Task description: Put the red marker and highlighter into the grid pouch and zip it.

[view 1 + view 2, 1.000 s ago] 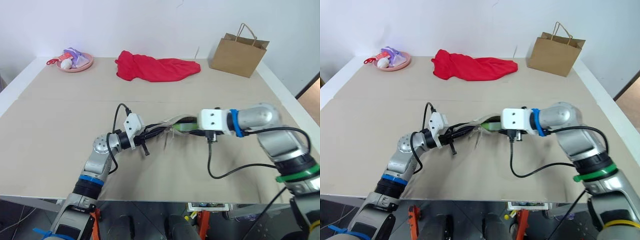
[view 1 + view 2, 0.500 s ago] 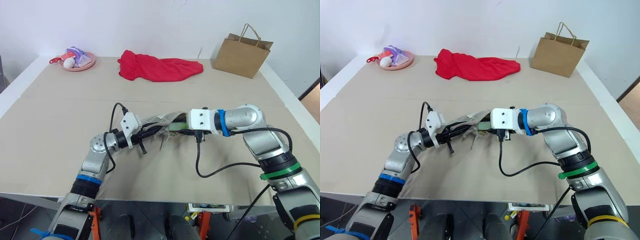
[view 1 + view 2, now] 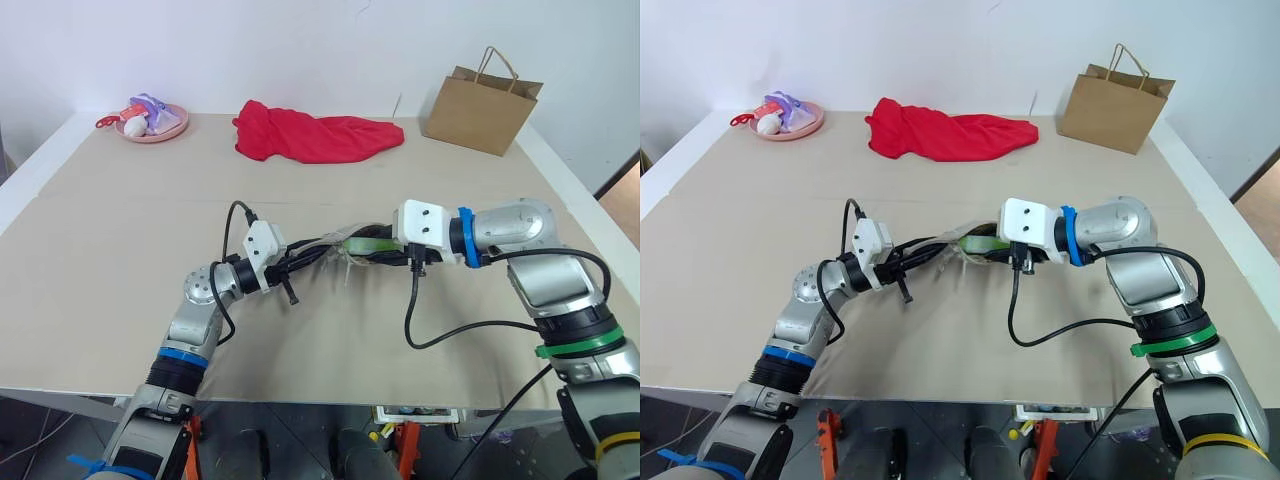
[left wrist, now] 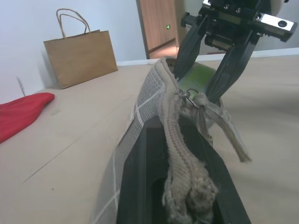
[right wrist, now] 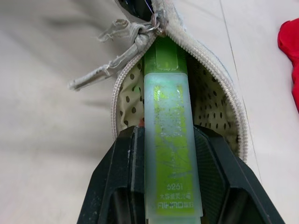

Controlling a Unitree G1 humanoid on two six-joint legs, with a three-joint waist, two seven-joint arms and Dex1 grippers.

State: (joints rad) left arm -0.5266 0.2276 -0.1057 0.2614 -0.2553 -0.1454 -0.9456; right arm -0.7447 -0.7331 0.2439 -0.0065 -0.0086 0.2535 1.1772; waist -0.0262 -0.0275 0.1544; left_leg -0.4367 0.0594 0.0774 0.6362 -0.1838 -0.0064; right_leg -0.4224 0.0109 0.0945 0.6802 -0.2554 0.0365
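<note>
Above the table's middle, the left gripper (image 3: 292, 268) is clamped on the soft, floppy grid pouch (image 4: 154, 93) by its zipper edge. The right gripper (image 5: 167, 140) pinches the light, stiff, slick highlighter (image 5: 166, 140) mid-body, cap inside the mouth.

red cloth (image 3: 315, 137) | paper bag (image 3: 481, 99) | pink plate (image 3: 152, 125), maybe toys

Silver arms, white wrists, black fingers (image 5: 126, 186)
</note>
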